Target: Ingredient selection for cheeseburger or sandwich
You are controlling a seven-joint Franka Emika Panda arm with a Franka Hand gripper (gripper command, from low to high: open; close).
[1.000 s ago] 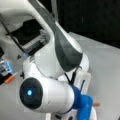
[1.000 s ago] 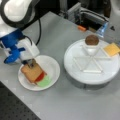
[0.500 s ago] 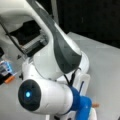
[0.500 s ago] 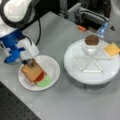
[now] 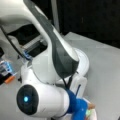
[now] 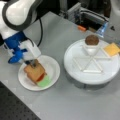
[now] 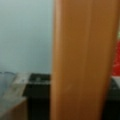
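On the white paper plate [image 6: 53,68] at a front view's left lies the sandwich [image 6: 37,75], with a red disc [image 6: 42,77] and a green disc [image 6: 45,81] peeking out under its top toast slice [image 6: 35,71]. My gripper [image 6: 32,63] is shut on the far edge of that toast slice and holds it tilted up off the sandwich. In the wrist view the toast [image 7: 82,60] fills the middle as a tall tan band, with red [image 7: 116,57] at its right. A dark brown patty [image 6: 91,40] and a yellow cheese square [image 6: 111,49] rest on the round white tray [image 6: 92,72].
The arm's white body [image 5: 50,75] fills a front view, with its blue wrist part [image 5: 77,106] at the bottom. Dark equipment [image 6: 90,17] and an orange item [image 6: 81,28] stand behind the tray. A dark perforated mat [image 6: 12,107] lies at the bottom left.
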